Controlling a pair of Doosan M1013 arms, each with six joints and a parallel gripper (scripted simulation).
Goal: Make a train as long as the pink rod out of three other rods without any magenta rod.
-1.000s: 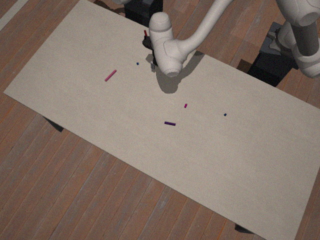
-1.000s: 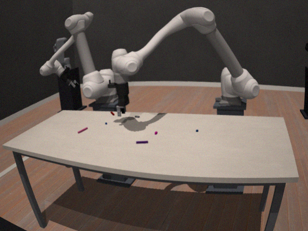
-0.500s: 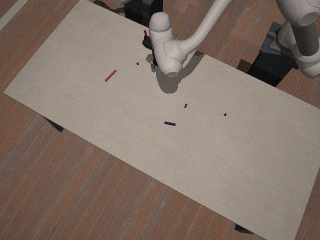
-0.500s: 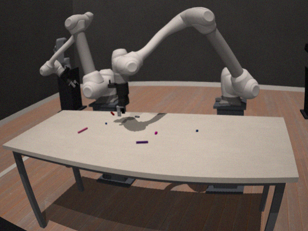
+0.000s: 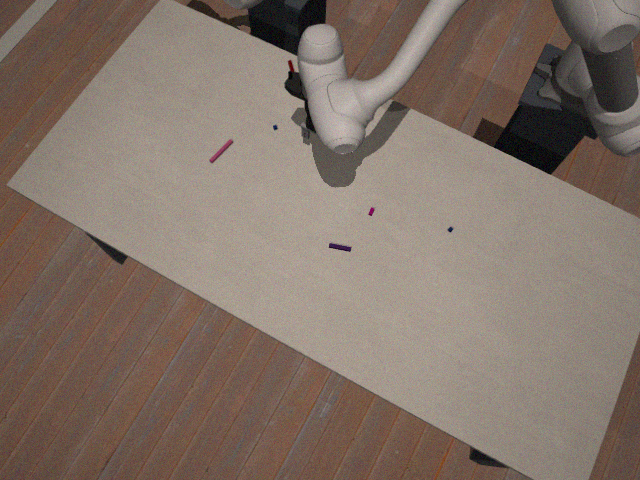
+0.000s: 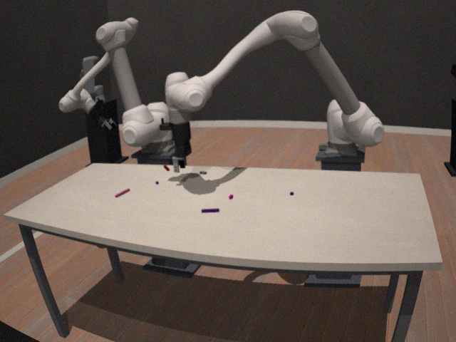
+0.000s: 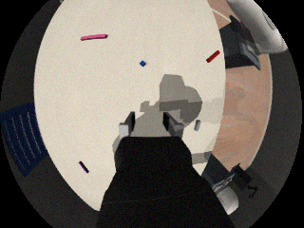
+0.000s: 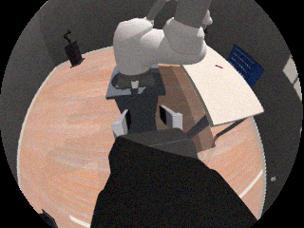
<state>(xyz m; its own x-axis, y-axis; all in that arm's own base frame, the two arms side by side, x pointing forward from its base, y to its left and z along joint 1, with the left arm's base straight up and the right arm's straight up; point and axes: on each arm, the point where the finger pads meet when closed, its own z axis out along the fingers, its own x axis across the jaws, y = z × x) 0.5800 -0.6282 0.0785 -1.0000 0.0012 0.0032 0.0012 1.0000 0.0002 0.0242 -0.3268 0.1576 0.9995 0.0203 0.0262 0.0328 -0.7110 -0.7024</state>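
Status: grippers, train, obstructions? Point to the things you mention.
Left gripper (image 5: 308, 131) (image 6: 179, 167) (image 7: 149, 119) open, empty, above table; right gripper (image 6: 107, 123) (image 8: 145, 115) open, empty, off table. No train: red rod (image 5: 291, 66) (image 6: 166, 167) (image 7: 213, 56), both blues apart. No rod touching red.

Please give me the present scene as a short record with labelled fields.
reference: pink rod, lying flat
fitting three: red rod, nearer blue rod and farther blue rod, nearer and farther being from the pink rod
spare rods: purple rod, grey rod
barred: magenta rod
left gripper: open, empty, above the table
right gripper: open, empty, off to the side of the table
train: not started, rods lie apart
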